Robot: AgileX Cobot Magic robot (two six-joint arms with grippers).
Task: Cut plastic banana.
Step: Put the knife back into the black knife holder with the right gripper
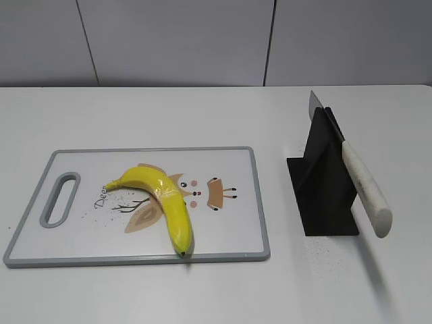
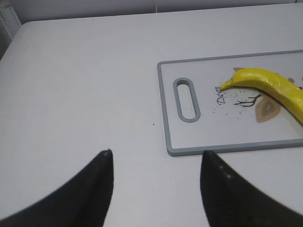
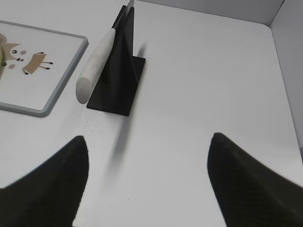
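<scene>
A: Where is the banana (image 1: 162,202), seen from the cutting board (image 1: 229,229)?

B: It lies on the board, in the middle part, right of the handle slot (image 1: 61,198). The green stem points toward the slot, and the long axis runs from there to the near edge of the board, where the dark tip almost reaches the rim.

A: And the left gripper (image 2: 156,163)?

B: Its jaws are wide apart and hold nothing. It hangs left of the board, and the banana is ahead and to its right.

A: The right gripper (image 3: 149,151)?

B: Also spread wide and empty, well right of the board. The knife (image 1: 361,182) leans in a black stand (image 1: 324,182) just right of the board, handle toward this gripper. I judge the right arm is the nearer one to the knife.
</scene>
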